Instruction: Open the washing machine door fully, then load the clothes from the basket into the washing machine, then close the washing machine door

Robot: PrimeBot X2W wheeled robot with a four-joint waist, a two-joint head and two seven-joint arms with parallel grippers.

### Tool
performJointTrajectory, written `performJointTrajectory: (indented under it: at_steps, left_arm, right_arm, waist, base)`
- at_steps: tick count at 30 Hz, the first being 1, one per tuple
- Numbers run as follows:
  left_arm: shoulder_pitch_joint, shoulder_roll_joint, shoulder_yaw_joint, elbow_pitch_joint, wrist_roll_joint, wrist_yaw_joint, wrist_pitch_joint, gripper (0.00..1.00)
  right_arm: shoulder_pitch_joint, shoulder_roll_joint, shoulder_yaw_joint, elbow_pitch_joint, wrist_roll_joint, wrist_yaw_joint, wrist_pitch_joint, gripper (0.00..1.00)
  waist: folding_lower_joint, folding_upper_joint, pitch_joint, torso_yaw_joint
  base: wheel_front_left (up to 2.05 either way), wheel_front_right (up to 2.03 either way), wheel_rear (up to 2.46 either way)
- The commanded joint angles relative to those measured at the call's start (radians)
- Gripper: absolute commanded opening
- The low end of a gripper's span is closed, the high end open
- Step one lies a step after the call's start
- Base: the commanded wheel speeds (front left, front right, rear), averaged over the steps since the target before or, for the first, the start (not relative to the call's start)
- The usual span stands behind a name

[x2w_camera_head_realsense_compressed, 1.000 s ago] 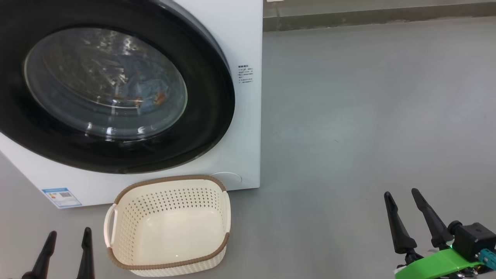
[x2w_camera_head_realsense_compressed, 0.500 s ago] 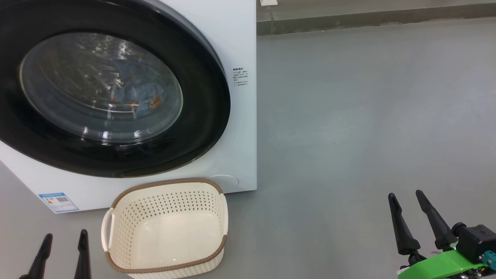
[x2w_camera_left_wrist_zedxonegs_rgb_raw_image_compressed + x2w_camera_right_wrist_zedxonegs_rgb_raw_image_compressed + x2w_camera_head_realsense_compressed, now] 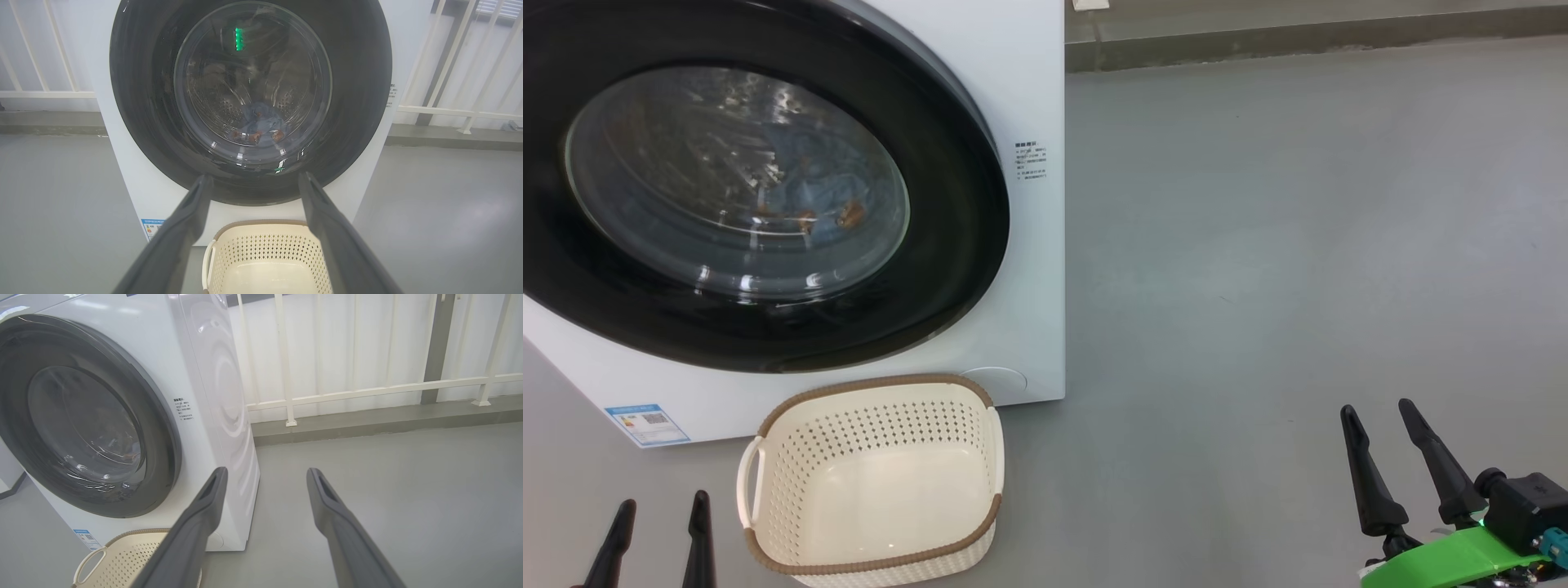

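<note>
The white washing machine [image 3: 1033,310] fills the upper left of the head view. Its door [image 3: 968,245], with a glossy black rim, sits flush against the front. Through the glass I see the light blue clothes [image 3: 821,184] with orange-brown prints lying in the drum, also the clothes [image 3: 261,122] in the left wrist view. The cream basket [image 3: 874,429] stands on the floor before the machine with nothing in it. My left gripper [image 3: 662,501] is open, just left of the basket. My right gripper [image 3: 1377,407] is open far to the right, over bare floor.
Grey floor [image 3: 1298,245] stretches to the right of the machine. A low kerb [image 3: 367,420] and a white railing [image 3: 286,355] run behind it. A blue-white label [image 3: 645,423] sits at the machine's lower left corner.
The head camera has shifted slightly, so the whole picture sits a little lower and further left. Both grippers stay open and the basket and door have not moved.
</note>
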Motion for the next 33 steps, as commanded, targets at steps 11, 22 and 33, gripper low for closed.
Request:
performJointTrajectory:
  at_steps: [11, 22, 33]
  left_arm:
    - [0.006, -0.034, -0.009, 0.043, -0.001, 0.000, 0.002, 0.00]
    - [-0.006, -0.052, -0.009, 0.051, -0.103, 0.000, 0.032, 0.00]
    - [-0.021, -0.060, -0.008, 0.048, -0.206, 0.000, 0.061, 0.00]
  right_arm:
    - [0.001, 0.031, 0.004, 0.049, 0.001, 0.000, 0.003, 0.00]
    - [-0.008, 0.041, -0.005, 0.063, 0.104, 0.000, 0.029, 0.00]
    - [-0.021, 0.045, -0.016, 0.065, 0.206, 0.000, 0.054, 0.00]
  waist:
    - [0.0000, 0.0000, 0.001, 0.000]
    - [0.0005, 0.0000, 0.001, 0.008]
    - [0.0001, 0.0000, 0.003, 0.015]
  base:
    - [0.00, 0.00, 0.00]
    - [0.00, 0.00, 0.00]
    - [0.00, 0.00, 0.00]
